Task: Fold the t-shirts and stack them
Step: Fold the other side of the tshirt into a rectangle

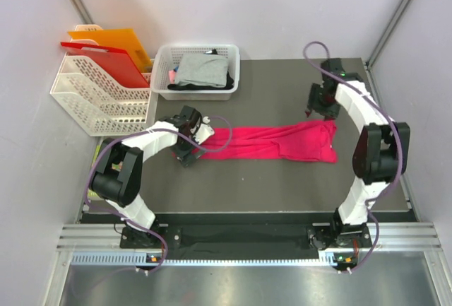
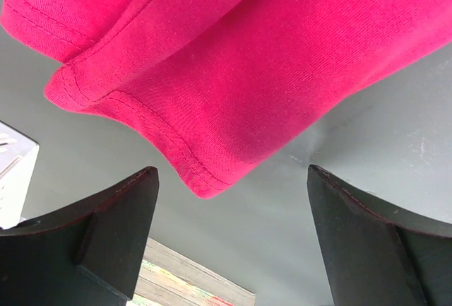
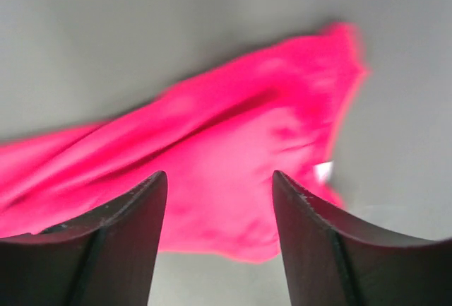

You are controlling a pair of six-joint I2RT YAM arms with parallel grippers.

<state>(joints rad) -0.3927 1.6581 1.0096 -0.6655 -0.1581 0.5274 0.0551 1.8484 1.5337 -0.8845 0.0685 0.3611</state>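
A bright pink-red t-shirt [image 1: 272,142] lies stretched in a long, bunched strip across the dark mat. My left gripper [image 1: 195,149] stands open at its left end. In the left wrist view the stitched hem corner of the shirt [image 2: 205,179] lies on the mat just ahead of the open gripper [image 2: 233,170], untouched. My right gripper [image 1: 316,112] hovers open above the right end; its view is blurred, with the pink shirt [image 3: 233,136] below the spread gripper [image 3: 219,174]. A grey t-shirt [image 1: 203,69] lies on a black one [image 1: 185,86] in the basket.
The white basket [image 1: 161,73] stands at the back of the mat, left of centre. A white file rack [image 1: 99,101] with an orange folder [image 1: 120,41] and a red folder [image 1: 109,59] stands at the back left. The mat's edge [image 1: 282,206] runs in front of the arm bases.
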